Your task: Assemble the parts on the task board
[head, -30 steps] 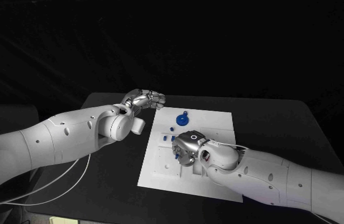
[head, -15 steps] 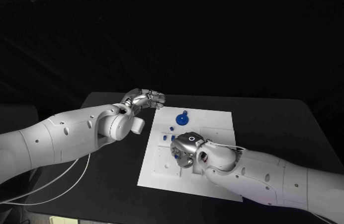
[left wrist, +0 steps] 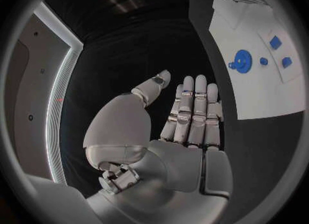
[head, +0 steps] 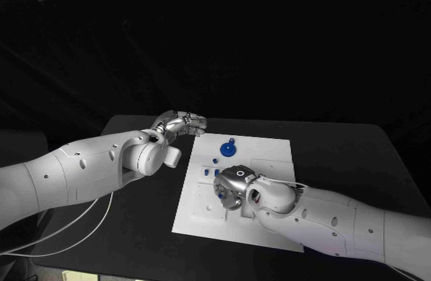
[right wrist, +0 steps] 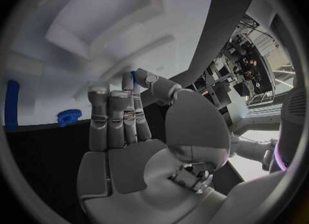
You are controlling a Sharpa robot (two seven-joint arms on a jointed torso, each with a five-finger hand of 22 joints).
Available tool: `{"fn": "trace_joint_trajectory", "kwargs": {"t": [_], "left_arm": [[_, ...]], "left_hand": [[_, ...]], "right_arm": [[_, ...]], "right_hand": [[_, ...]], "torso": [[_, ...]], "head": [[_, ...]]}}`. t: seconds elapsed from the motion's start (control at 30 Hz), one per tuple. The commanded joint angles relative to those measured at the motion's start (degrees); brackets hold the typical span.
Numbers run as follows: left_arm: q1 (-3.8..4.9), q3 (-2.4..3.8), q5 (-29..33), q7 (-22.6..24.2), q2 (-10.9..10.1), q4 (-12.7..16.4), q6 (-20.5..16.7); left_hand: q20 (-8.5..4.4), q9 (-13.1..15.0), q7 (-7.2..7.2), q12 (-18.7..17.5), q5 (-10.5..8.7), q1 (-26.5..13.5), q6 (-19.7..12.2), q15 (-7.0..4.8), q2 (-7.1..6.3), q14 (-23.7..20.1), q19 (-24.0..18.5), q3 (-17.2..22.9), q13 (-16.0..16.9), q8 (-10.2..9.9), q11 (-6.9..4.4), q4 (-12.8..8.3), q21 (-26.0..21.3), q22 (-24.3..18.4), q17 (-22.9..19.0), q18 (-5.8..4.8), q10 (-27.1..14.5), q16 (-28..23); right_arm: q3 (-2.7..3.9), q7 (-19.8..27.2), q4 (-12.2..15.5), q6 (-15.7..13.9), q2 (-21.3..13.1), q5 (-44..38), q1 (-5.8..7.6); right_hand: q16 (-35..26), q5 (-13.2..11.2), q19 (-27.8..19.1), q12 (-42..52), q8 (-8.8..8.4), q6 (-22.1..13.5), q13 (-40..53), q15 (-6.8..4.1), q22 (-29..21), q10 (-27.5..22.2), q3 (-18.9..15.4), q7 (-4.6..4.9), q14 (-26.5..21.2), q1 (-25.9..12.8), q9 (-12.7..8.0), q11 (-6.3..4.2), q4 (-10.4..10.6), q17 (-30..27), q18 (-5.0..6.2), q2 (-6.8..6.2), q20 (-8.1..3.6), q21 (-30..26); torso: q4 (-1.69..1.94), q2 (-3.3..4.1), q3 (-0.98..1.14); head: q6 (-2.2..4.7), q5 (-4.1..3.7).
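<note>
The white task board (head: 269,156) lies mid-table. A round blue part (head: 228,149) sits near its far edge, with small blue parts (head: 210,171) closer in. My right hand (head: 232,187) is low over the board's middle, fingers just above it. In the right wrist view, a sliver of a small blue part (right wrist: 133,75) shows pinched between a fingertip and the thumb of that right hand (right wrist: 129,131). My left hand (head: 182,124) hovers off the board's far left corner. The left hand (left wrist: 187,126) has its fingers stretched out and holds nothing, with the round blue part (left wrist: 242,61) beyond.
The black table (head: 134,219) spreads on both sides of the board. In the right wrist view a blue toothed round part (right wrist: 69,117) and a long blue piece (right wrist: 11,105) lie on the board past the fingers.
My right hand has edged slightly to the left over the board's middle. The left hand has stayed where it was.
</note>
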Motion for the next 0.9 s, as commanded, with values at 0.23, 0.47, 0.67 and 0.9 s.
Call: {"fn": "trace_joint_trajectory", "kwargs": {"t": [0.23, 0.47, 0.67, 0.9], "left_arm": [[0.05, 0.05, 0.35, 0.33, -0.03, 0.15, 0.03], [0.05, 0.05, 0.36, 0.39, -0.13, 0.11, 0.03], [0.05, 0.05, 0.38, 0.43, -0.31, 0.00, -0.04], [0.05, 0.05, 0.44, 0.45, -0.31, -0.27, -0.02]], "left_hand": [[0.52, -0.10, -0.15, -0.09, 0.23, 0.14, -0.27, 0.12, 0.58, 0.17, 0.06, -0.33, -0.09, 0.20, 0.06, -0.08, -0.24, 0.09, 0.13, 0.59, -0.07, -0.26], [0.54, -0.13, -0.11, -0.11, 0.20, 0.10, -0.32, 0.15, 0.52, 0.16, 0.05, -0.37, -0.11, 0.19, 0.09, -0.07, -0.27, 0.11, 0.19, 0.58, -0.13, -0.36], [0.54, -0.14, -0.11, -0.12, 0.20, 0.11, -0.33, 0.15, 0.51, 0.16, 0.04, -0.37, -0.12, 0.19, 0.09, -0.07, -0.29, 0.12, 0.22, 0.58, -0.15, -0.40], [0.54, -0.14, -0.10, -0.12, 0.20, 0.12, -0.34, 0.15, 0.50, 0.16, 0.04, -0.37, -0.12, 0.20, 0.10, -0.08, -0.30, 0.13, 0.25, 0.58, -0.16, -0.44]], "right_arm": [[-0.29, 0.17, 0.37, -1.85, -0.86, 3.91, -0.31], [-0.19, -0.71, 2.82, -4.29, -3.04, 4.33, -0.18], [1.27, -0.96, 6.66, -4.97, -6.69, 4.61, 0.96], [4.59, -0.76, 11.85, -4.46, -12.10, 5.08, 2.67]], "right_hand": [[-0.17, -0.20, -0.13, -1.69, -1.42, -2.90, -0.76, 0.98, 0.82, -2.61, -1.97, 0.98, -0.17, -1.66, -0.67, 0.83, 0.31, -0.08, 5.23, -1.29, -0.02, -0.35], [-1.01, -2.53, -2.28, -5.06, -5.18, -10.52, -3.72, 4.23, 0.25, -11.54, -5.77, 3.68, -2.48, -2.72, -2.28, 4.18, 0.43, -0.55, 5.23, -5.01, 0.66, -2.20], [-0.75, -2.43, -2.15, -4.63, -4.88, -10.52, -4.31, 4.19, 0.21, -11.24, -6.29, 3.70, -2.57, -1.84, -2.22, 4.13, 1.01, -0.69, 5.23, -5.35, 0.85, -2.45], [-0.43, -2.65, -1.71, -3.89, -4.03, -9.42, -4.58, 3.72, 0.21, -9.76, -5.87, 3.67, -2.29, -0.66, -1.98, 3.64, 1.88, -0.87, 5.23, -5.40, 0.84, -2.53]], "torso": [[0.00, -0.08, -0.02], [-0.04, -0.10, -0.03], [-0.14, -0.10, 0.01], [-0.12, -0.14, 0.07]], "head": [[0.07, -0.15], [0.38, -0.43], [0.69, -0.68], [1.19, -1.17]]}}
